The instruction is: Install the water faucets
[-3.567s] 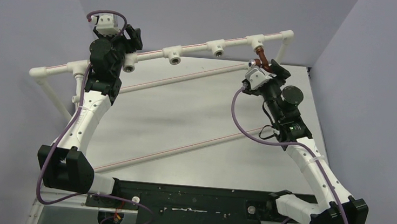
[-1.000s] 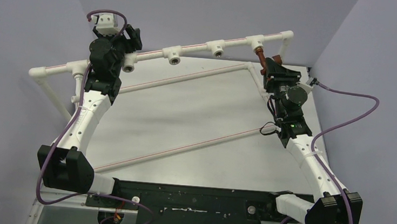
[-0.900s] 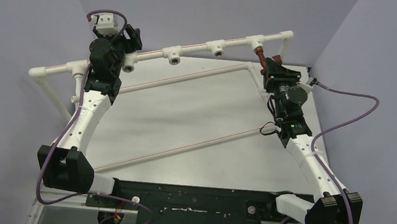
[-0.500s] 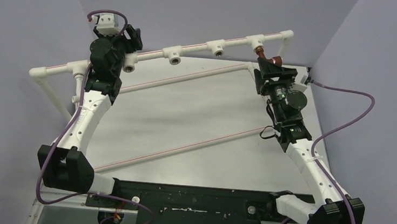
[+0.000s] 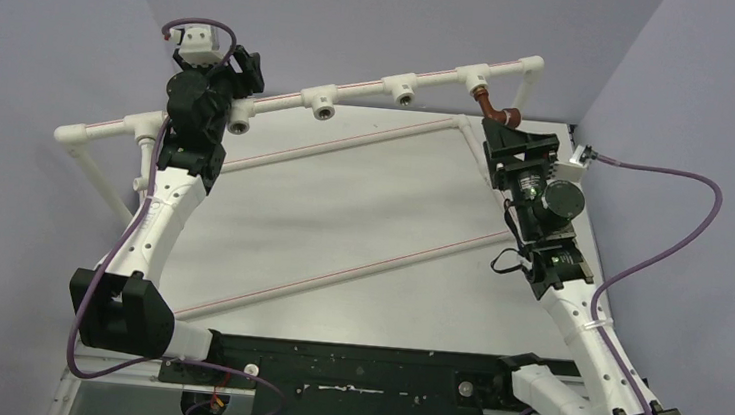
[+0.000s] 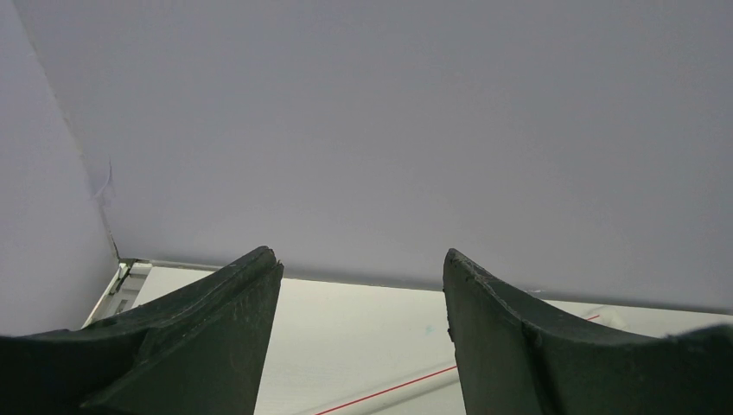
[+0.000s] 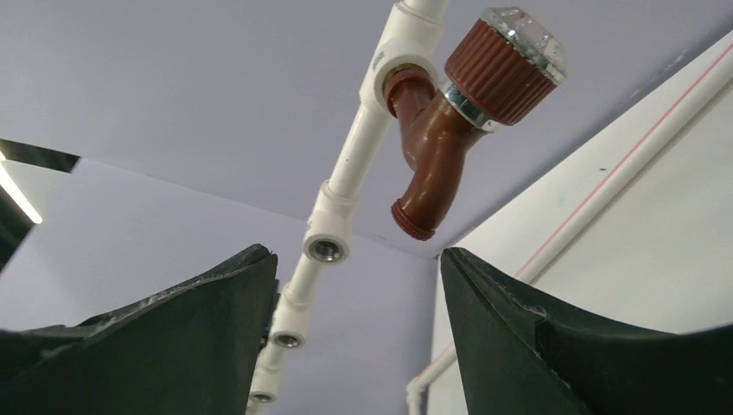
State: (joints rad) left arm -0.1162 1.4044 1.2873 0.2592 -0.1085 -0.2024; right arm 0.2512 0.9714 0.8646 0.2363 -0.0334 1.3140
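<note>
right gripper (image 7: 359,259): fingers spread wide, gripping nothing, touching nothing | reddish-brown faucet (image 7: 436,138): joined to the end tee socket (image 7: 396,62) of the pipe frame (image 7: 354,164), just beyond the fingertips and apart from them (ribbed knob, clear silvery cap) | left gripper (image 6: 361,259): spread, empty, facing the wall (image 6: 389,130)

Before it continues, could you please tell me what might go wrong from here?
The reddish-brown plastic faucet hangs from the white tee socket, the open right gripper clear of it; if loosely threaded, it may sag. The open left gripper holds nothing and no second faucet is visible, so installation may stall.
</note>
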